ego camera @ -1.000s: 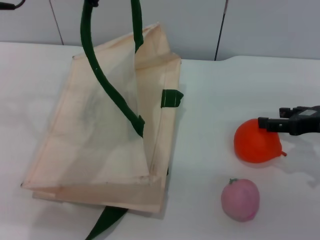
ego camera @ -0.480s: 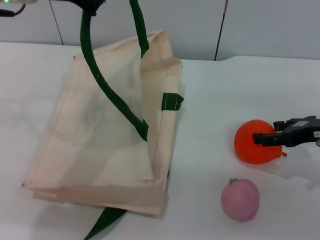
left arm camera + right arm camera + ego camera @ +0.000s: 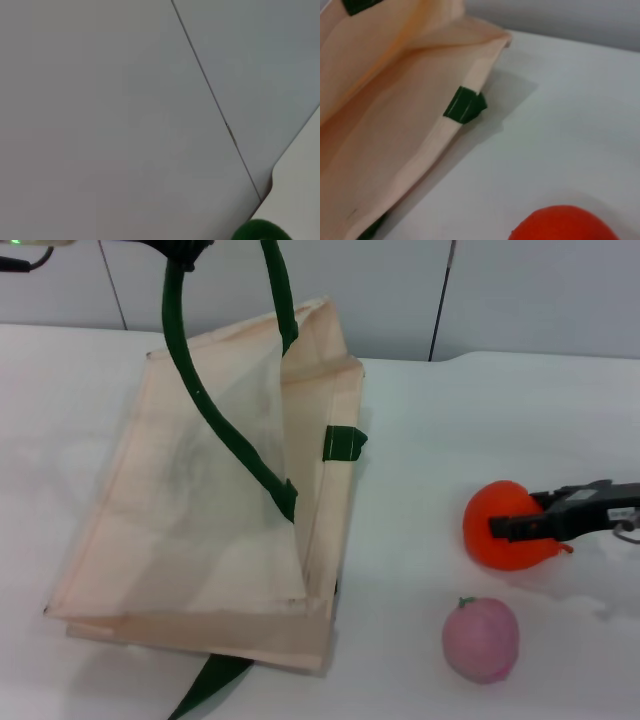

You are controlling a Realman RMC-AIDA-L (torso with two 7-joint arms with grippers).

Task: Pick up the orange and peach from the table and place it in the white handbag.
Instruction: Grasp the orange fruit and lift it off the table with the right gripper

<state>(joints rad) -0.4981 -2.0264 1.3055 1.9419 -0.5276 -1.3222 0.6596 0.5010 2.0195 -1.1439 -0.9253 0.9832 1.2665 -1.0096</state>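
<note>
The table [image 3: 500, 420] carries the handbag [image 3: 200, 510] lying on the robot's left, one green handle [image 3: 215, 420] pulled upward by the left gripper [image 3: 180, 248], whose fingers cannot be made out. On the right sits the orange [image 3: 495, 525], the right gripper [image 3: 515, 525] open at it. The peach [image 3: 481, 639] rests just beside it, nearer the robot.

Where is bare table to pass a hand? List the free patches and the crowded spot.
Free: the strip of table between the white handbag and the orange; also behind the fruits toward the wall. Crowded: around the orange, where the right gripper sits, with the peach just in front.
</note>
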